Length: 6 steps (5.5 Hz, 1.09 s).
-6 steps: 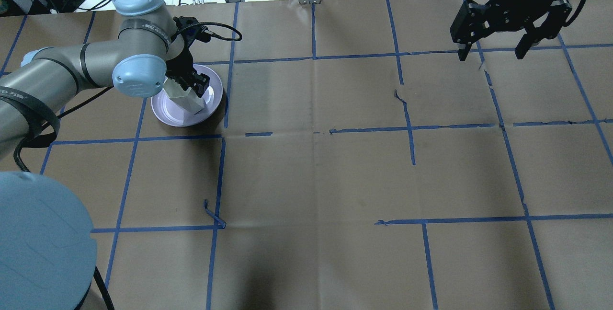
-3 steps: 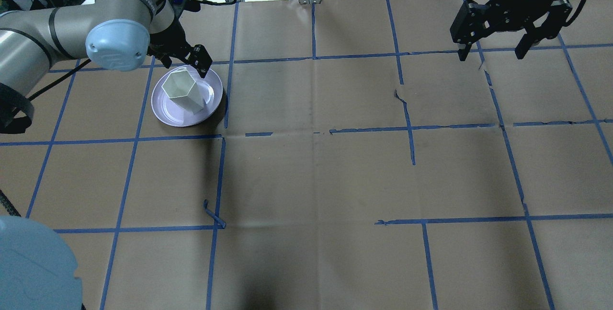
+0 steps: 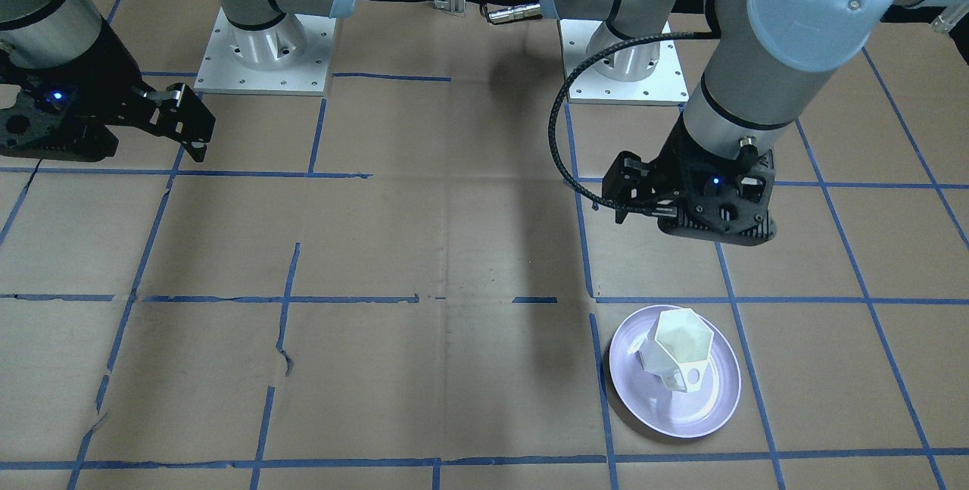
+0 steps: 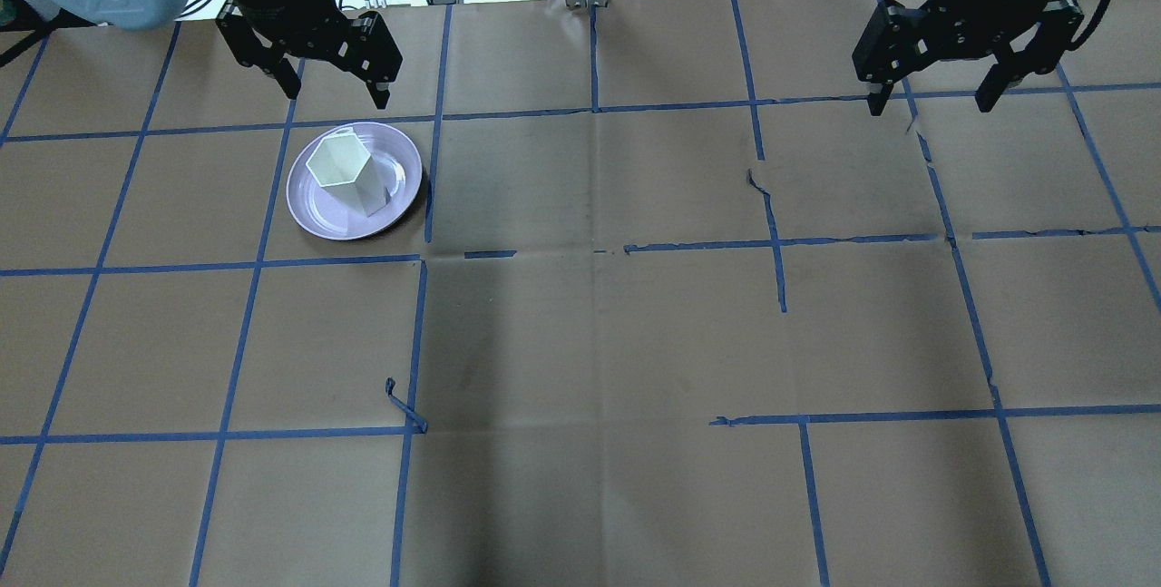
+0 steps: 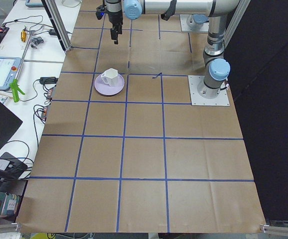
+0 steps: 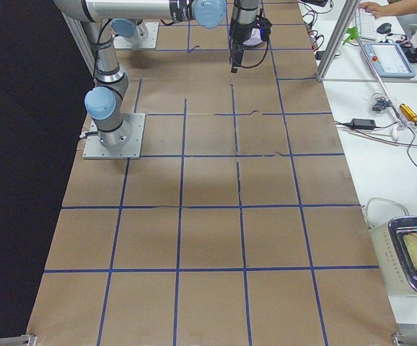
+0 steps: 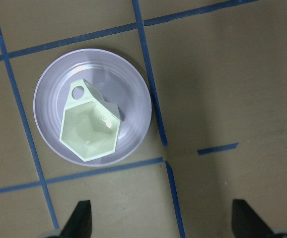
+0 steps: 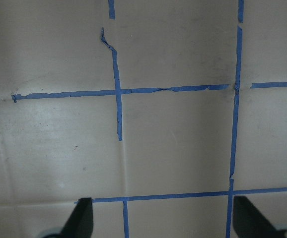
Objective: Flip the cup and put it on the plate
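Facing the robot, we are seeing the cup [image 3: 681, 350] standing mouth-up on the plate [image 3: 711, 414]. From overhead, the left claw [image 4: 336, 95] is hanging open and empty, raised clear of the cup; the right claw [image 4: 930, 106] is open too, far right. We are judging the task done.

The plate [image 4: 304, 206] is shiny and smooth, and light glints on it. The cup [image 4: 347, 174] is white, smooth and duller. The table cover [image 4: 590, 342] is brown matt paper with creases. The blue tape [image 4: 594, 111] on it is thin and torn in spots. The left gripper [image 4: 336, 95] and right gripper [image 4: 930, 104] look like black matt plastic. The base plate [image 3: 219, 73] is bare silver metal.
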### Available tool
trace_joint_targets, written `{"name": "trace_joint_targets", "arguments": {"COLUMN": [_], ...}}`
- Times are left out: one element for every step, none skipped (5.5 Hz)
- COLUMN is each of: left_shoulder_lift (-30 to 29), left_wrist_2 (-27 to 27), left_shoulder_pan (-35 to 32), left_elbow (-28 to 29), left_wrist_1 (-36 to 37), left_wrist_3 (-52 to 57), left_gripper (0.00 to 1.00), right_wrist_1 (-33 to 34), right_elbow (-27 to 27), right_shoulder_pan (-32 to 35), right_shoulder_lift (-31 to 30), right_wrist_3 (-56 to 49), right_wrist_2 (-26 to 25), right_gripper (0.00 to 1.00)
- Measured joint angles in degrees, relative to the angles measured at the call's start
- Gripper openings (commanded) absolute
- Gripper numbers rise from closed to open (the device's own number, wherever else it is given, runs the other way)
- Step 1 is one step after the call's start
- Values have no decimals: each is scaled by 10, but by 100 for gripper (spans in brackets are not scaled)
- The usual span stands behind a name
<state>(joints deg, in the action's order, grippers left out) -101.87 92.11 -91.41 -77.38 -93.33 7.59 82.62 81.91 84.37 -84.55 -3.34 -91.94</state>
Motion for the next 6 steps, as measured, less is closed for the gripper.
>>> {"name": "trace_joint_targets", "arguments": {"left_shoulder_lift": [32, 66, 91, 103, 108, 111], "left_wrist_2": [0, 1, 2, 1, 0, -1], "left_shoulder_pan": [-6, -9, -10, -10, -10, -8], "left_elbow": [-10, -36, -68, -91, -100, -103], "left_wrist_1": [-26, -28, -2, 38, 63, 68], "left_wrist_3": [-9, -11, -12, -16, -28, -39], "left_gripper": [98, 98, 98, 98, 98, 98], "right_wrist_1": [0, 0, 0, 0, 0, 0], "right_elbow": [0, 0, 0, 0, 0, 0], "right_shoulder_pan": [0, 0, 0, 0, 0, 0], "right_shoulder_lift": [0, 0, 0, 0, 0, 0], "right_wrist_3": [0, 0, 0, 0, 0, 0], "right_wrist_2": [0, 0, 0, 0, 0, 0], "right_gripper": [100, 100, 100, 100, 100, 100]}}
